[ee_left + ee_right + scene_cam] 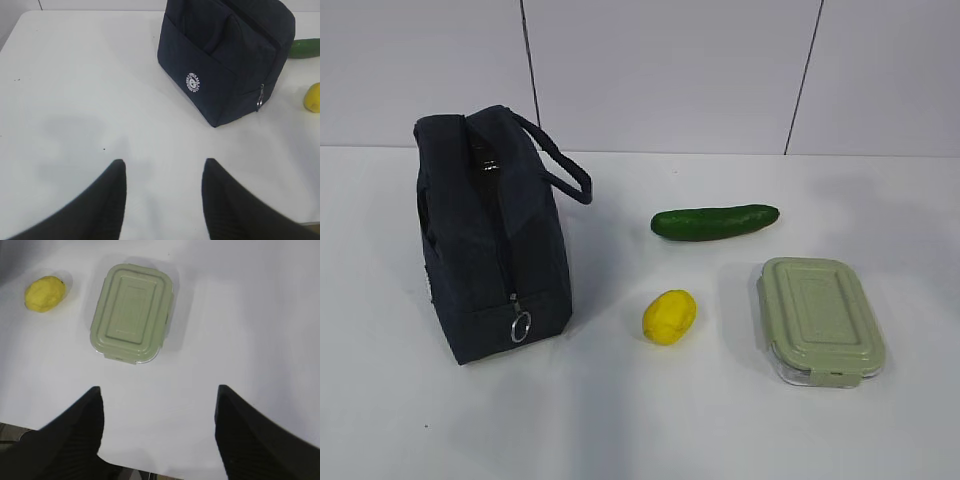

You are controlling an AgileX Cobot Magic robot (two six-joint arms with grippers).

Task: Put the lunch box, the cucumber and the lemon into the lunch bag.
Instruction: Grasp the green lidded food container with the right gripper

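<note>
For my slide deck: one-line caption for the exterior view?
Zipped lunch bag stands left; cucumber, lemon and lidded lunch box lie apart on the white table.

On the table [650, 420], taking the lunch bag [490, 240] as the landmark in the exterior view: the bag stands upright at the left, its zipper's ring pull [521, 327] hanging low on the near end, one loop handle [560, 165] sticking out toward the right; the cucumber [714, 222] lies to the bag's right, well apart, lengthwise across the table; the lemon [669, 316] lies right of the bag too, nearer the camera than the cucumber and closer to the bag; the lunch box [820, 318] sits farthest right of the bag, beyond the lemon, before the cucumber's right end, lid up; none of the three touches the bag or another.
</note>
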